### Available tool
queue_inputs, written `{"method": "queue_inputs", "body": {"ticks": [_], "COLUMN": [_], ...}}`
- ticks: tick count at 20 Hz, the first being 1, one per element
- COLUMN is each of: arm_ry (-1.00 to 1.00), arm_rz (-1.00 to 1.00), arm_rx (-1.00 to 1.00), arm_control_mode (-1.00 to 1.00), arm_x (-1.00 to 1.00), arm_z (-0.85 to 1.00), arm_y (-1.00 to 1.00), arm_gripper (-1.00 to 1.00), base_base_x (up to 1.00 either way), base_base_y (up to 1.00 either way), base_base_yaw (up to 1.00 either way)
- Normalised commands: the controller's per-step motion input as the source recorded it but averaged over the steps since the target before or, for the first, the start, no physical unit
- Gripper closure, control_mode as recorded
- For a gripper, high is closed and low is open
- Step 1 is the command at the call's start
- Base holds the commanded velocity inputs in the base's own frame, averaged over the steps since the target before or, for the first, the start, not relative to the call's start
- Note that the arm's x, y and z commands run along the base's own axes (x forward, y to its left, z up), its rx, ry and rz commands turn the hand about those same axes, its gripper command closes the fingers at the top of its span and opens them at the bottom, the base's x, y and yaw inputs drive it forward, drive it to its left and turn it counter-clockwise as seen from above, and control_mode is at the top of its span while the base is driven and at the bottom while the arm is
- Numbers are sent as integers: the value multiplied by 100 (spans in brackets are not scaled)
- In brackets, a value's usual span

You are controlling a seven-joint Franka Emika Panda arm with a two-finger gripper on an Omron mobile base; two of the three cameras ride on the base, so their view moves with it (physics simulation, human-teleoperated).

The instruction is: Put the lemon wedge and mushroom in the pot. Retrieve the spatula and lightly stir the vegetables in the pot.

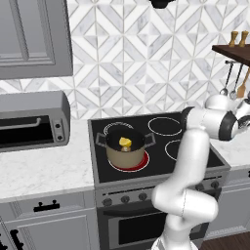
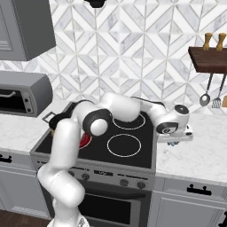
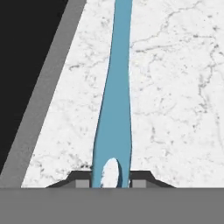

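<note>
Handling first. My gripper (image 3: pixel 112 183) is closed down on the spatula (image 3: pixel 114 109) — in the hand view my two dark finger tips sit tight against either side of the handle end, right at the oval hanging hole. I judge the spatula light, slim and stiff, with a smooth teal-blue surface that could slide or pivot between my pads. The hold is at the extreme end of the handle, so the long body ahead of me may swing once lifted; a grip nearer the middle would be steadier, though this end grip gives reach into the pot.

Left to right in the left base view: a grey toaster oven (image 1: pixel 30 121) on the white marble counter (image 1: pixel 46 171), then the black stovetop (image 1: pixel 146 146). The pot (image 1: pixel 126 149) stands on the front left burner, which glows red beneath it. The lemon wedge (image 1: pixel 125 142) lies inside. I can make out the mushroom in there — small and tan, just below the wedge.

In the right base view my hand is low over the marble counter right of the stove, well apart from the pot. Further right, a wooden shelf (image 2: pixel 208 60) holds hanging utensils.

The spatula lies flat on the marble beside the stove's grey edge.
</note>
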Motion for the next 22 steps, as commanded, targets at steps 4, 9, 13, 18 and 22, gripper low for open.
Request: {"method": "queue_inputs", "body": {"ticks": [4,9,13,18,22], "arm_ry": [-12,-2,-1,0,0], "arm_rz": [42,59,43,37,26], "arm_rx": [-19,-35,-41,-44,-40], "arm_control_mode": [-100,-100,-100,-100,-100], "arm_x": [-100,-87,-20,-7,-4], "arm_z": [86,94,100,100,100], "arm_y": [69,91,99,100,89], "arm_gripper": [100,100,100,100,100], "base_base_x": [0,0,0,0,0], "base_base_y": [0,0,0,0,0], "base_base_yaw": [0,0,0,0,0]}}
